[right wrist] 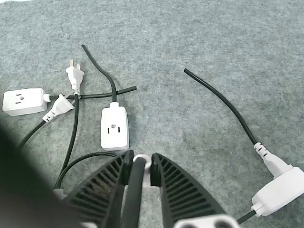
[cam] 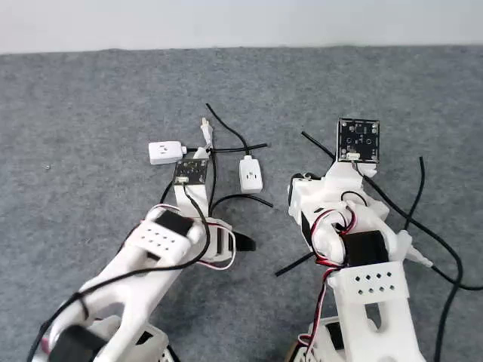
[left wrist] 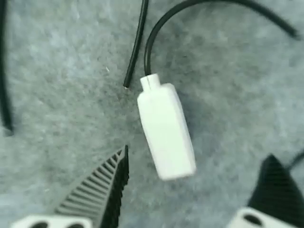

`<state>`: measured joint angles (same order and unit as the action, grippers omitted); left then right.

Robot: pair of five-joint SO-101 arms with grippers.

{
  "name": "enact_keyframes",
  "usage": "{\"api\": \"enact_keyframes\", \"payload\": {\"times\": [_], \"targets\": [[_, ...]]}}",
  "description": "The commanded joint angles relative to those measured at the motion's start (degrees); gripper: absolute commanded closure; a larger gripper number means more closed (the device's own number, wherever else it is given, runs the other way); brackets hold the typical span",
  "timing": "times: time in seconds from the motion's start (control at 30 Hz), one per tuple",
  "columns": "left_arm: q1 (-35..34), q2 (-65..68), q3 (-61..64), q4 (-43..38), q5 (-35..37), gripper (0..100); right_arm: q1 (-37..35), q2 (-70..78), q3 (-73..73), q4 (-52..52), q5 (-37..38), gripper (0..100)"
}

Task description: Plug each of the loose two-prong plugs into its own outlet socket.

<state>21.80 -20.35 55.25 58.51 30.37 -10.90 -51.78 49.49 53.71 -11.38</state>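
My left gripper [left wrist: 197, 154] is open, its black fingers [left wrist: 109, 190] on either side of the near end of a white rectangular block [left wrist: 166, 130] on a black cord; its face is turned away, so plug or socket is unclear. My right gripper [right wrist: 141, 159] is shut on a black cord [right wrist: 133, 190] with a white plug end at the fingertips. Just beyond lies a white socket [right wrist: 115, 127] [cam: 251, 173], face up. A second socket [right wrist: 23, 101] [cam: 166, 152] lies further left. Two loose white plugs [right wrist: 73, 76] [right wrist: 57, 108] rest between them, one showing its prongs [cam: 205, 132].
Black cords [cam: 234, 147] cross around the sockets on the grey carpet [cam: 90, 113]. Another white corded piece [right wrist: 280, 187] [cam: 419, 256] lies beside the right arm [cam: 355, 249], its cord [right wrist: 223, 102] trailing away. The left arm [cam: 162, 241] leans over the sockets' near side.
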Motion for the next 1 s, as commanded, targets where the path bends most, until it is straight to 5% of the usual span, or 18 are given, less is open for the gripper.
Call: {"api": "enact_keyframes", "payload": {"times": [0.0,0.2,0.57,0.97], "targets": [[-1.1,-13.6,-1.0,5.7,-7.3,62,0.4,-1.1,-4.0,0.0,0.8,99.1],[5.0,-22.4,-1.2,3.3,-10.0,98,0.4,-1.1,-4.0,0.0,0.8,99.1],[7.6,7.9,-6.7,-5.7,-5.9,99,0.4,-1.1,-4.0,0.0,0.8,99.1],[-6.5,9.7,-2.9,-5.9,-6.1,99,-1.7,-1.1,-3.0,-0.4,0.8,99.1]]}}
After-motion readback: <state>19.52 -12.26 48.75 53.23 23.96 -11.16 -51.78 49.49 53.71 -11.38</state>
